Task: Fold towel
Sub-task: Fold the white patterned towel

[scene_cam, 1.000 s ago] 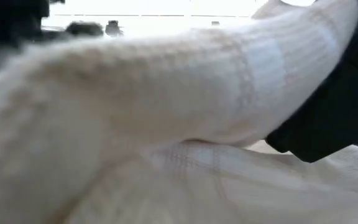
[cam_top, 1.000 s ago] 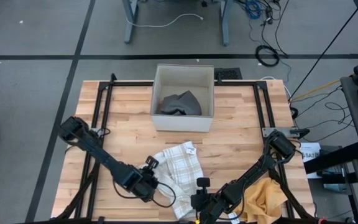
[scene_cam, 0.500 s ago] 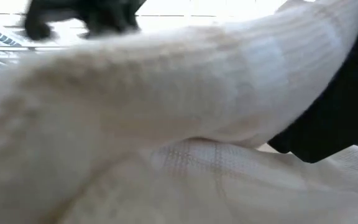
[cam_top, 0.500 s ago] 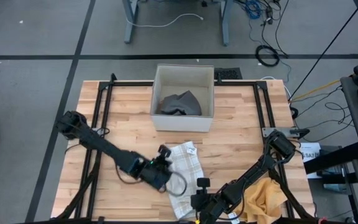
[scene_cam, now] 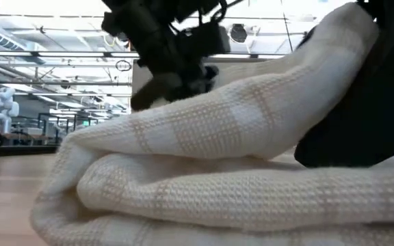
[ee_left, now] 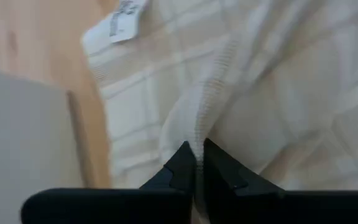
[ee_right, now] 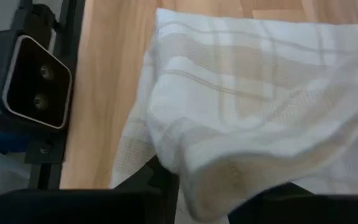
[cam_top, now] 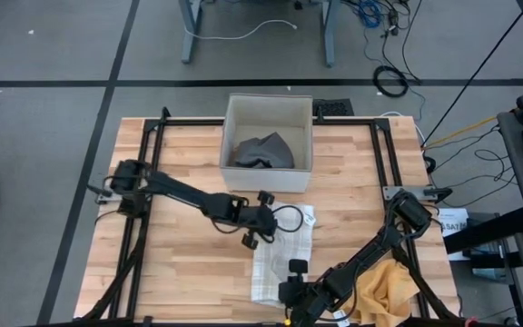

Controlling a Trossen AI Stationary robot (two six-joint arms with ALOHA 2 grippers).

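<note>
Meanwhile, the plaid towel lay folded over itself on the wooden surface, near the front edge and just in front of the open white box, which held a crumpled grey cloth. The left hand reached in from the left side and sat over the towel's far left corner; its fingers stood pressed nearly together, pinching a raised ridge of the fabric between their tips. The right hand was low at the front edge of the surface, its fingers pinching the towel's near edge, with a thick fold of the cloth bulging over them. A yellow cloth lay bunched at the front right corner, under the right arm.
</note>
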